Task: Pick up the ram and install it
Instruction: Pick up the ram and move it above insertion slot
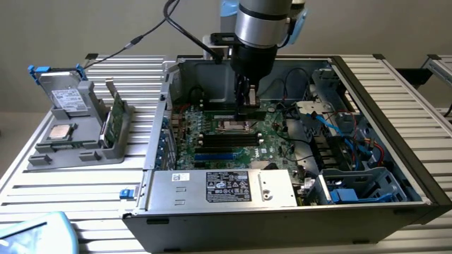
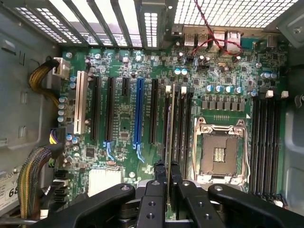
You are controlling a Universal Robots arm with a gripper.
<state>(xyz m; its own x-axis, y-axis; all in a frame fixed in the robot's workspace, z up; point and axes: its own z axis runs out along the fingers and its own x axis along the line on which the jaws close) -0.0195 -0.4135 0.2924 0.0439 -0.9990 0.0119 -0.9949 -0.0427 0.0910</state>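
My gripper [image 1: 246, 107] hangs inside the open computer case [image 1: 416, 174], low over the green motherboard [image 1: 272, 138]. It is shut on the ram [image 1: 221, 112], a thin green stick held level just behind the processor socket [image 1: 233, 125]. In the wrist view the ram [image 2: 171, 121] shows edge-on, running away from the gripper [image 2: 168, 167] between the two black fingers [image 2: 159, 173]. It lines up with the group of black memory slots [image 2: 180, 123] beside the empty socket [image 2: 221, 152]. Whether the stick touches a slot I cannot tell.
A grey holder [image 1: 81, 151] on the exterior view's left carries a hard drive [image 1: 65, 95], a square silver chip [image 1: 62, 132] and a green card with a bracket [image 1: 115, 119]. The power supply [image 1: 222, 188] sits along the case's near side. Cables [image 1: 321, 119] and drive bays [image 1: 360, 185] crowd the right.
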